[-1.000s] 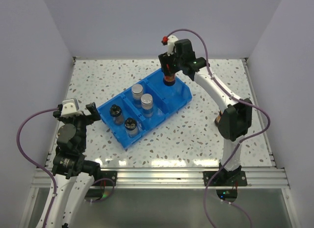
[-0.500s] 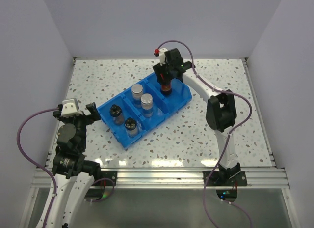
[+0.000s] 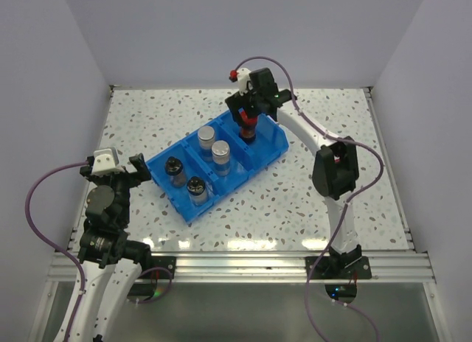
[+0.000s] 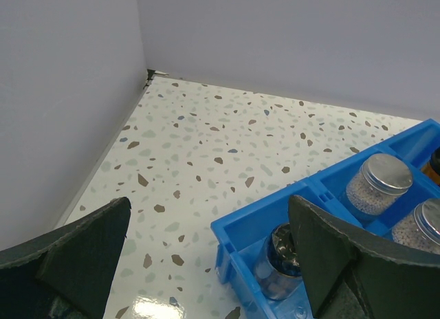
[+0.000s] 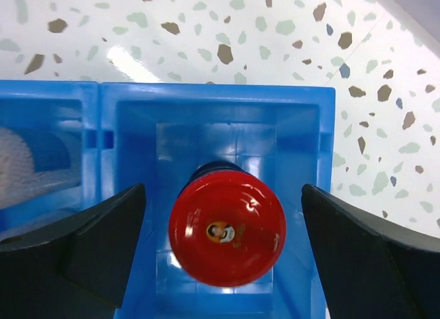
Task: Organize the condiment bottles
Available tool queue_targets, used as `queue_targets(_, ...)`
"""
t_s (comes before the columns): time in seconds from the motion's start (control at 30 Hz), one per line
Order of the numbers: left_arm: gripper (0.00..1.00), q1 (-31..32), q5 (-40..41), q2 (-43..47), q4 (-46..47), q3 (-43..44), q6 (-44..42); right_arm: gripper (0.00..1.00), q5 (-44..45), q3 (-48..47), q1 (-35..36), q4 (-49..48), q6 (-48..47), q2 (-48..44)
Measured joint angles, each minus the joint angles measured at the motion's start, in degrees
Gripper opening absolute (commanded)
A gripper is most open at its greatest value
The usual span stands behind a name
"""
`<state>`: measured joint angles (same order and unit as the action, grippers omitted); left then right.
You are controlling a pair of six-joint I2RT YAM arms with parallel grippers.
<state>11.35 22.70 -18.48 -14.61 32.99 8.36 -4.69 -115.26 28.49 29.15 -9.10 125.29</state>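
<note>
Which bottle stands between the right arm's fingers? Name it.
The red-capped bottle, in the blue bin's far end compartment; the silver-capped bottles and black-capped bottles stand in the other two compartments.

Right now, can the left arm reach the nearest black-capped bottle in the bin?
Probably yes: the left gripper is open beside the blue bin, with nothing between it and the black-capped bottle.

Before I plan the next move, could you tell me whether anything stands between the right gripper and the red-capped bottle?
Nothing visible does. The right gripper hangs open above the red-capped bottle, a finger either side of its cap, not touching. The bottle stands alone in the end compartment of the blue bin.
</note>
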Motion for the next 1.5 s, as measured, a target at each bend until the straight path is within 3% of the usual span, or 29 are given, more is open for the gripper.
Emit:
queue_targets(0.17, 1.00, 0.00, -0.46, 0.00, 0.00, 0.00, 0.00, 0.99, -3.87, 3.56, 0.00, 2.12, -4.50, -9.01)
queue_targets(0.4, 1.00, -0.02, -2.36, 0.00, 0.04, 0.00, 0.00, 0.99, -8.37, 20.20, -1.46, 5.62, -10.75, -35.45)
queue_targets(0.63, 1.00, 0.00, -4.44, 0.00, 0.17, 0.00, 0.00, 0.99, -6.88, 39.19, -19.10, 7.96, -10.43, -54.23)
queue_targets(0.77, 1.00, 0.00, -5.35, 0.00, 0.24, 0.00, 0.00, 0.99, -3.10, 50.66, -24.13, 10.84, -10.08, -61.33)
queue_targets(1.03, 1.00, 0.00, -6.60, 0.09, 0.33, 0.00, -0.02, 0.99, -2.16, 57.46, -36.57, 11.19, -11.13, -60.72)
queue_targets(1.33, 1.00, -0.02, -6.69, 0.50, 0.33, 0.00, -0.02, 0.98, -5.42, 58.66, -37.64, 10.08, -12.24, -51.98)
queue_targets(1.37, 1.00, 0.00, -6.71, 0.50, 0.35, 0.00, -0.02, 0.96, -5.55, 58.73, -37.66, 9.81, -12.26, -51.25)
queue_targets(1.47, 1.00, 0.00, -6.73, 0.50, 0.35, 0.00, -0.02, 0.76, -6.05, 58.97, -37.79, 9.07, -12.52, -49.42)
queue_targets(1.5, 1.00, 0.00, -6.75, 0.50, 0.35, 0.00, 0.00, 0.53, -6.56, 59.10, -37.88, 8.98, -12.72, -48.85)
